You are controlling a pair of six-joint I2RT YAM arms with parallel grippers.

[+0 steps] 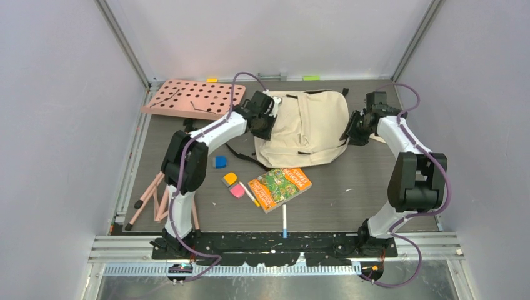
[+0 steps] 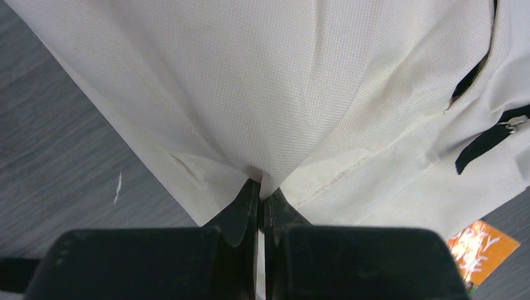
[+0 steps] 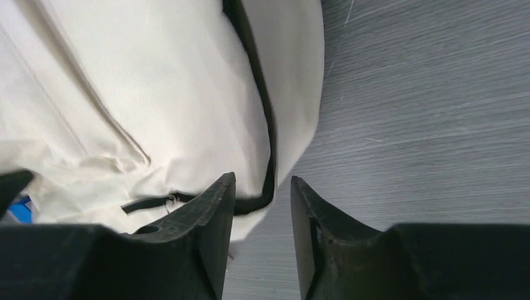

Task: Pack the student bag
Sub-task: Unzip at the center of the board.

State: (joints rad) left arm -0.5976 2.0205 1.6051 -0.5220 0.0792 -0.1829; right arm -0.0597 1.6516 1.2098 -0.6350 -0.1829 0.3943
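A large cream fabric backpack (image 1: pixel 309 128) fills the upper middle of the top view, the left hand (image 1: pixel 272 125) closed on its left edge, the right hand (image 1: pixel 348 135) spread at its right. A green-and-orange book (image 1: pixel 279 187), blue block (image 1: pixel 220 162), orange block (image 1: pixel 229 179), pink eraser (image 1: pixel 237 191) and white pen (image 1: pixel 284 220) crowd the centre. The grey desk (image 1: pixel 356 194) lies bare at lower right, beside the book.
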